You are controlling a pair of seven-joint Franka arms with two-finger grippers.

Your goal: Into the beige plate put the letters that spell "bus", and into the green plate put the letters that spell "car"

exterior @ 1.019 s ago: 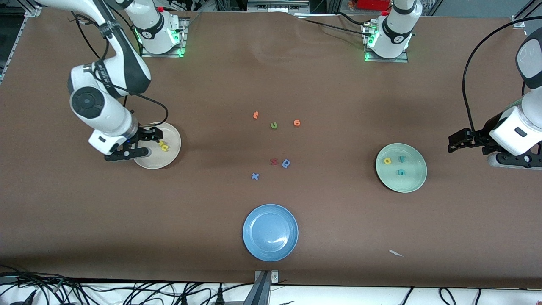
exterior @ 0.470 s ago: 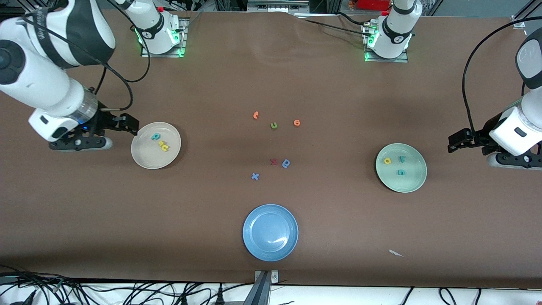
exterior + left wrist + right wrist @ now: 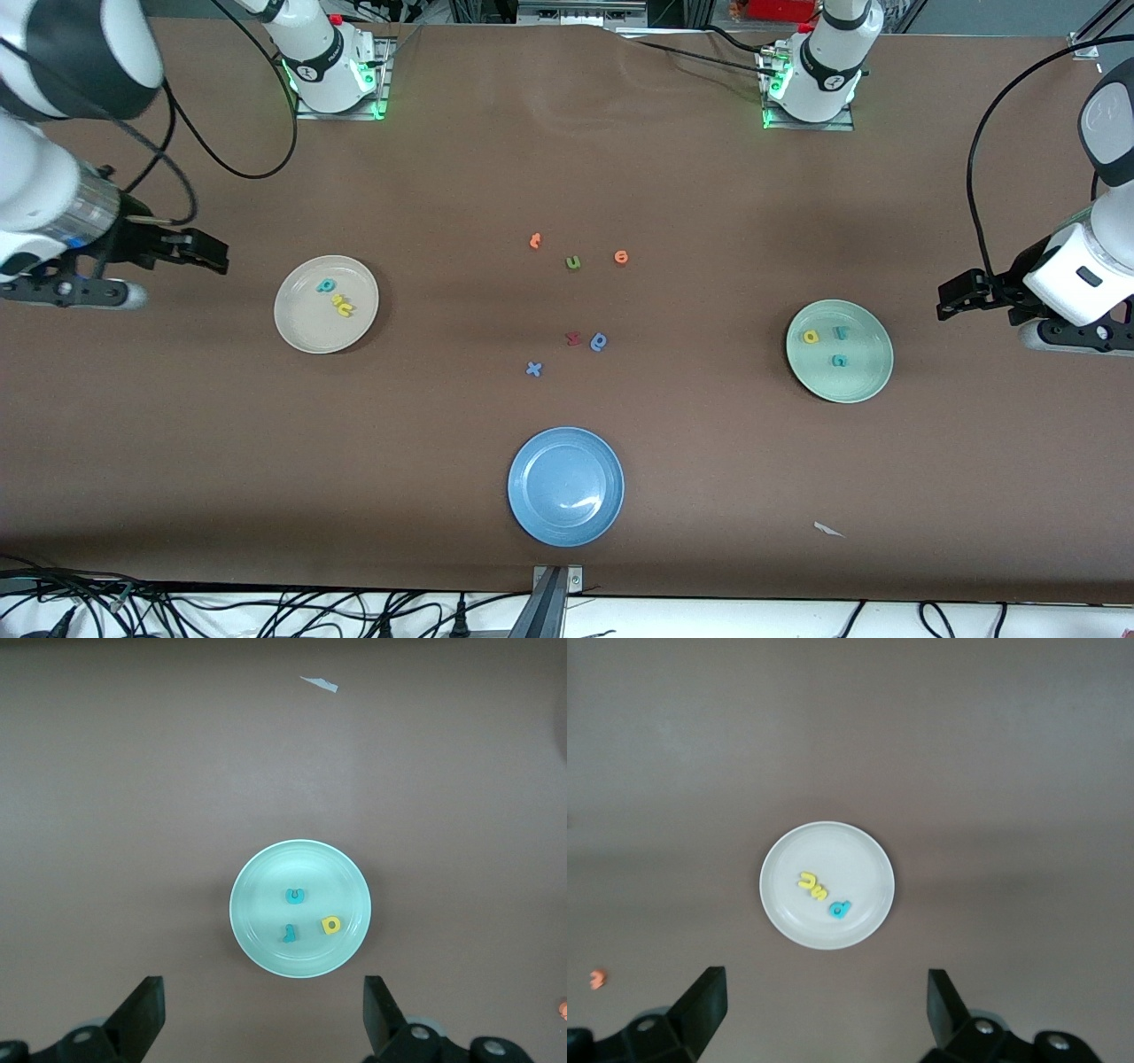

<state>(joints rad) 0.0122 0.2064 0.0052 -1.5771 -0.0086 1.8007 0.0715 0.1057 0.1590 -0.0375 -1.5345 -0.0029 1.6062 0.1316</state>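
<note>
Beige plate [image 3: 292, 337] is sitting at mid-height of the front view, toward the right arm's end of the table. It is carrying all three "bus" letters: the teal b [image 3: 326, 285] uppermost, with the yellow u [image 3: 337, 300] and the yellow s [image 3: 346, 309] touching each other just below it.

- Right gripper [image 3: 211, 255] is hovering over bare table at the frame edge on that same end. Its jaws are spread wide and holding nothing. The beige plate is lying ahead of the open jaws, toward the table centre, and apart from them.
- Centre of frame: the orange letter [image 3: 534, 240], olive u [image 3: 573, 262], orange o [image 3: 621, 257], red letter [image 3: 572, 338], blue q [image 3: 600, 341] and blue x [image 3: 533, 369] are lying loose on the table. None belongs to either word.
- Blue plate [image 3: 532, 514] is sitting at lower centre with nothing in it.
- Green plate [image 3: 850, 390] is sitting toward the left arm's end. It is holding the yellow a [image 3: 811, 336], the teal r [image 3: 840, 333] and the teal c [image 3: 838, 360], each apart from the others.
- Left gripper [image 3: 952, 297] is waiting over bare table at the frame edge, jaws spread and empty, pointing at the green plate.

Judgement: both words are reading as sorted. No task letter is lying outside its plate, so neither arm is needing another pick.
</note>
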